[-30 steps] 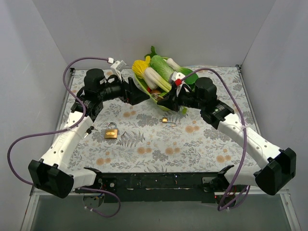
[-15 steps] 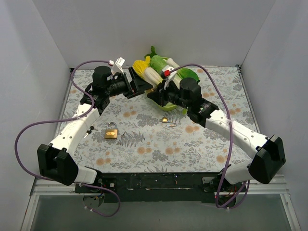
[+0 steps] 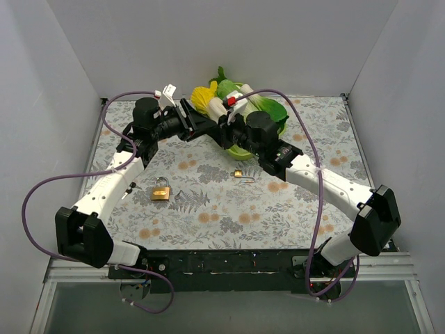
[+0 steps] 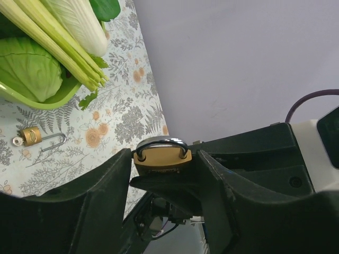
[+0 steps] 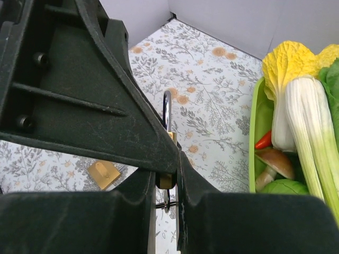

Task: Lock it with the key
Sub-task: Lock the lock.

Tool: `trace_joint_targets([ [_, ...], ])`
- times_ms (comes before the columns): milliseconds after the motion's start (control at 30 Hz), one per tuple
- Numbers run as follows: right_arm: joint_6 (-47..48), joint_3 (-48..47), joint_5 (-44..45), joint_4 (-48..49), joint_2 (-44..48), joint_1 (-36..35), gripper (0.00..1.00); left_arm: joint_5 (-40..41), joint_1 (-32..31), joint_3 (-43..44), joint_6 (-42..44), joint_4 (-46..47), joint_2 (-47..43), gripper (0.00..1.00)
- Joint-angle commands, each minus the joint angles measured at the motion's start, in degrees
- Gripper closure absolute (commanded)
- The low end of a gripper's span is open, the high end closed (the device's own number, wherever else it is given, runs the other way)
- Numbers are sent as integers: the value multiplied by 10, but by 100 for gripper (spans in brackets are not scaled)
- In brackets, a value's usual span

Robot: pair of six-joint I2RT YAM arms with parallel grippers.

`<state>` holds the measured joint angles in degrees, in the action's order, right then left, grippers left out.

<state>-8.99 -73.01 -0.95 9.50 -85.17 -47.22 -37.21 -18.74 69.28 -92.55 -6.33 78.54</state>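
Floral table point(image 3: 208, 219); only wrist views show the gripped padlock point(image 4: 161, 157).

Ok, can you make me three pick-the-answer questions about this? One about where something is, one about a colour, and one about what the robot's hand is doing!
1. Where does the loose padlock lie?
A. on the table beside the left arm
B. hanging on the back wall
C. on the floor

2. What colour is the vegetable bowl?
A. red
B. green
C. blue

3. What is the left gripper doing?
A. hanging open, empty
B. pinching a leaf
C. pinching the raised padlock

Answers: 1 A, it lies flat by that arm. 2 B, its rim is green. 3 C, the raised padlock sits between its fingers.
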Motion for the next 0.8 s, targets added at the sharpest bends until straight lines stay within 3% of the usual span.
trace_joint_targets([
  [0, -11, -41, 35, 43, -2, -6, 99, -23, -5, -19, -4, 27, -13, 56],
  [67, -9, -42, 45, 40, -3, -8, 99, -23, -3, -22, -9, 32, -13, 64],
  [100, -9, -42, 46, 36, -4, -7, 99, -23, -2, -21, -9, 33, -13, 77],
  [200, -8, -41, 40, 32, -4, -7, 99, -17, -2, -20, -9, 30, -10, 100],
  [233, -6, -41, 27, 29, -3, -7, 97, -16, 0, -17, -9, 26, -9, 100],
  [367, 11, -28, 13, 7, 10, -7, 56, -15, 16, -11, 0, 17, -8, 100],
  [467, 36, -15, -19, -29, 30, -3, 42, -22, 35, -6, 11, 13, -8, 100],
  [600, 48, 16, -59, -76, 57, 15, 41, -34, 51, -11, 21, 7, -11, 100],
  [767, 73, 32, -120, -91, 76, 32, 55, -59, 51, -31, 28, 7, -16, 100],
])
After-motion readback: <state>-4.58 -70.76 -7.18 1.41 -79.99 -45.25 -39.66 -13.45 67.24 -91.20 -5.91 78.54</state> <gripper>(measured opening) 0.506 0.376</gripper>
